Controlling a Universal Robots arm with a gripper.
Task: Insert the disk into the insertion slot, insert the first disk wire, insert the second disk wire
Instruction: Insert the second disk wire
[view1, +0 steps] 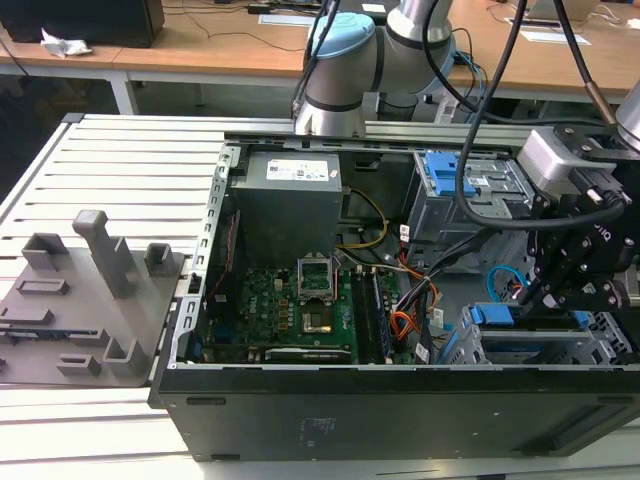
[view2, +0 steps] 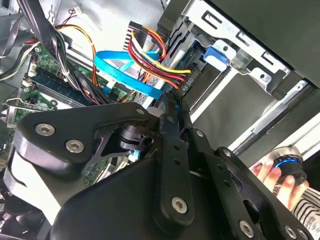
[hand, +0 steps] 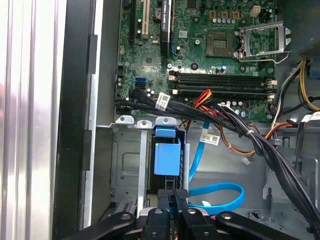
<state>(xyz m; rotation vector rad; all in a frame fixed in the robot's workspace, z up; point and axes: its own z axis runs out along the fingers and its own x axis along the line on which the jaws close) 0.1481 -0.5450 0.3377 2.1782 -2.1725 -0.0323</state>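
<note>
My gripper (view1: 545, 295) hangs inside the open computer case at the exterior view's right, just behind the insertion slot (view1: 600, 345), a low perforated grey cage (hand: 127, 165). A blue-edged carrier (hand: 166, 155) sits in that bay, and the disk's body is mostly hidden. In the first wrist view the gripper (hand: 174, 196) is shut, and the looped light-blue second disk wire (hand: 215, 192) ends at its tips. The second wrist view shows the gripper (view2: 169, 100) at that wire's (view2: 125, 75) end. The red, yellow and orange first disk wire (view2: 150, 55) runs to the cage; I cannot tell whether it is plugged in.
A taller grey cage with a blue latch (view1: 450, 180) stands behind the gripper. The motherboard (view1: 290, 310) and power supply (view1: 290, 200) take up the case's left. Black cables (hand: 240, 130) cross the board. A person's hand (view2: 270, 175) rests outside the case. Grey fixtures (view1: 80, 300) lie on the table.
</note>
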